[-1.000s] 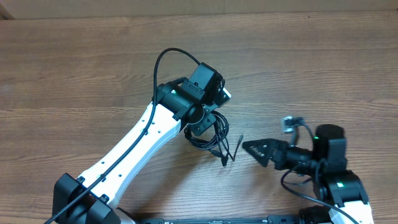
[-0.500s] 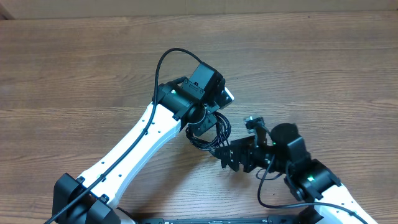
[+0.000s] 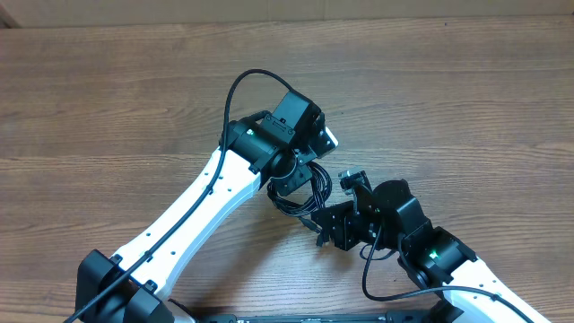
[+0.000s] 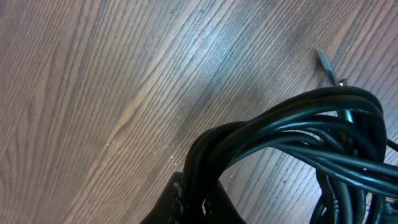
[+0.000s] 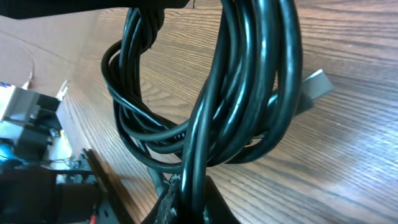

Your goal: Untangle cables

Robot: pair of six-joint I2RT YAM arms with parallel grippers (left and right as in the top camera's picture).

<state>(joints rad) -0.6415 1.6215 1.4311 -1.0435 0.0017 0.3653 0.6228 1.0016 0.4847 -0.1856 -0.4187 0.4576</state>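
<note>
Barely begun, I'd say: the cables (image 5: pixel 249 93) are one knotted coil, left hand (image 4: pixel 196 202) and right hand (image 5: pixel 186 208) each clenched on its strands

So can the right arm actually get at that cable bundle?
Probably yes: the right gripper is at the cable bundle held by the left gripper, with strands right against it and nothing between. It has closed on them.

brown wood-grain table (image 3: pixel 466 99) (glossy in places) is under a plug tip (image 4: pixel 323 60) of the cables (image 3: pixel 316 190).
</note>
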